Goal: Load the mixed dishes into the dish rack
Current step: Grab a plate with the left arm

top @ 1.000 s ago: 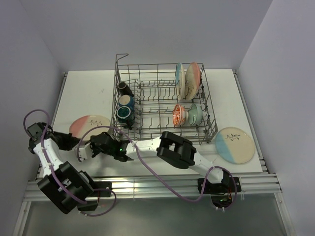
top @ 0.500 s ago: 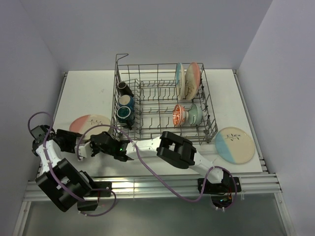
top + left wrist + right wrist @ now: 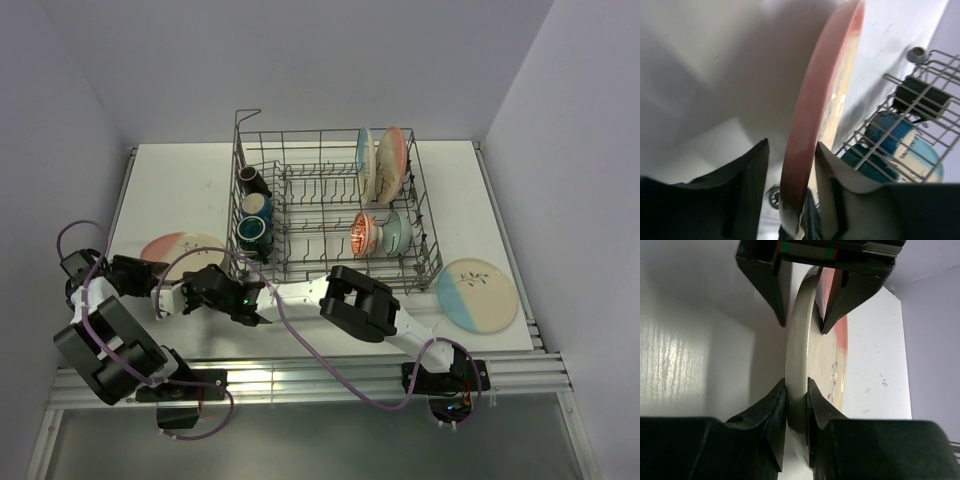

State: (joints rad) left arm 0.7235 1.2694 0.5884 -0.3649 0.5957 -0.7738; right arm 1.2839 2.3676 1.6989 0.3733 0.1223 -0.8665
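1. The left tool (image 3: pixel 791 145) stands parted, with its two dark fingers (image 3: pixel 747 190) on either side of a plate's rim.
2. The pink-rimmed plate (image 3: pixel 815 100) is seen edge-on. It runs from between the fingers up and away from the tool, with its cream face turned to the tool's right.
3. The right-hand finger lies against or just beside the rim. The left-hand finger stands apart from it, and a strip of white worktop (image 3: pixel 715 75) shows in the gap.
4. Beyond the tool to its right, the wires of the dish rack (image 3: pixel 945 75) cross a black mug (image 3: pixel 922 97) and two teal-blue mugs (image 3: pixel 885 132).
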